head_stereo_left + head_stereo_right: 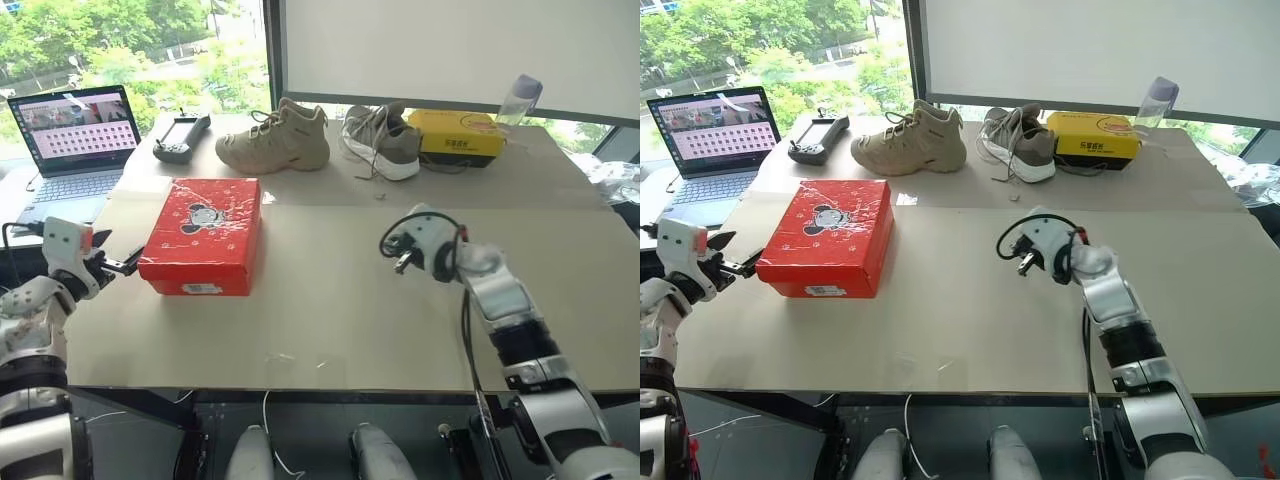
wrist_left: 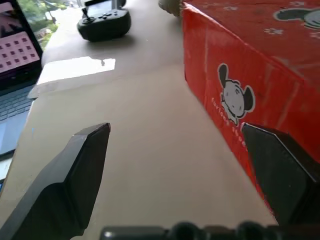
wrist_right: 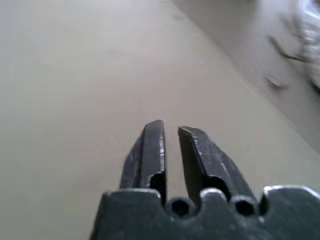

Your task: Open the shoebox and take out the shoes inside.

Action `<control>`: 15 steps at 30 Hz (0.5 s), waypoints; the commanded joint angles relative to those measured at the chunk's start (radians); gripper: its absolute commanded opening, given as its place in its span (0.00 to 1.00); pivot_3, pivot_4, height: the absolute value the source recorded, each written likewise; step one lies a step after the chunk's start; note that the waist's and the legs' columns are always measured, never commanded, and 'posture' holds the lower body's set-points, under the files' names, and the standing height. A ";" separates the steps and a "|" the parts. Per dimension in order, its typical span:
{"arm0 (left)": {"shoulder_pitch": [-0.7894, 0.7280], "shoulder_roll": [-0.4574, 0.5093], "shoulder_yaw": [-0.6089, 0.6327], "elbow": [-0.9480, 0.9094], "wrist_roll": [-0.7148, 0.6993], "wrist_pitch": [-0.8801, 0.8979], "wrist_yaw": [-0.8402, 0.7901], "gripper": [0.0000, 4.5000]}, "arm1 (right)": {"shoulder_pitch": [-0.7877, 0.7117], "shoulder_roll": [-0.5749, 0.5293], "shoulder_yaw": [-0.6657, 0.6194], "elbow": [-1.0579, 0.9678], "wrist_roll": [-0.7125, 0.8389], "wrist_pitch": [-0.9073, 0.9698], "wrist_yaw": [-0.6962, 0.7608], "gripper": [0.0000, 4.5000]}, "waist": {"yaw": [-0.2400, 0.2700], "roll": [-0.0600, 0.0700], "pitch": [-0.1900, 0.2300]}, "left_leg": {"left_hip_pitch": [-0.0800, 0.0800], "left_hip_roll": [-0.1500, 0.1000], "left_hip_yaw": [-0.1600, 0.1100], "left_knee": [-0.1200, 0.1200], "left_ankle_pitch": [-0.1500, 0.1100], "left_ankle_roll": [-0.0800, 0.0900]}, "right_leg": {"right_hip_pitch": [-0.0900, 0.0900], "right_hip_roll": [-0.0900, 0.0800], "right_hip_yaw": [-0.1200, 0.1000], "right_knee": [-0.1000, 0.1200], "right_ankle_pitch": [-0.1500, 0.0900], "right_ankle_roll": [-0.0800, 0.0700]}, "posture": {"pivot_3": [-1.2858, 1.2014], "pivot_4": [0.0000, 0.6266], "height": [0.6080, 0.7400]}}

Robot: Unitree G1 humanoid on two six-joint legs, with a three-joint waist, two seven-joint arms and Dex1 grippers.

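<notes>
Matte beige tabletop (image 1: 330, 300) bears glossy red cardboard shoebox (image 1: 203, 235), lid closed.

Shoebox (image 1: 203, 234): red, cartoon mouse on lid; lid shut; lying flat near table's (image 1: 330, 330) left edge.

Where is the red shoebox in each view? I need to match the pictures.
Left eye: shoebox left of centre, closed.
Right eye: shoebox, left of centre.
Left wrist: its side wall, beside one finger.
Right wrist: not in it.
Shared landmark: black controller.
</notes>
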 commanded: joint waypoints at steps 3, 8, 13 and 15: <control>-0.096 0.033 -0.070 0.125 0.077 -0.077 -0.116 0.76 | -0.178 0.143 0.062 0.198 -0.002 -0.155 0.084 0.00 | 0.004 0.000 0.000 | -0.007 0.001 0.000 0.000 0.000 0.000 | -0.007 0.001 -0.001 0.002 0.000 0.000 | 0.52 0.24 0.58; -0.154 0.024 -0.133 0.198 0.147 -0.141 -0.159 0.37 | -0.297 0.271 0.132 0.438 -0.082 -0.286 0.056 0.00 | 0.011 0.000 0.000 | -0.013 0.001 0.000 0.000 0.000 0.000 | -0.015 0.001 -0.002 0.008 0.000 -0.002 | 0.52 0.24 0.58; -0.190 0.008 -0.155 0.228 0.175 -0.172 -0.171 0.02 | -0.341 0.346 0.133 0.541 -0.102 -0.347 0.050 0.00 | 0.015 0.000 0.000 | -0.014 0.001 0.000 0.001 0.000 0.000 | -0.018 0.001 -0.002 0.014 -0.001 -0.004 | 0.52 0.24 0.58; -0.197 -0.016 -0.170 0.211 0.182 -0.181 -0.179 0.02 | -0.357 0.385 0.135 0.560 -0.111 -0.352 0.022 0.00 | 0.014 0.000 0.000 | -0.014 0.001 0.000 0.001 0.001 0.000 | -0.019 0.001 -0.002 0.015 -0.002 -0.003 | 0.52 0.24 0.58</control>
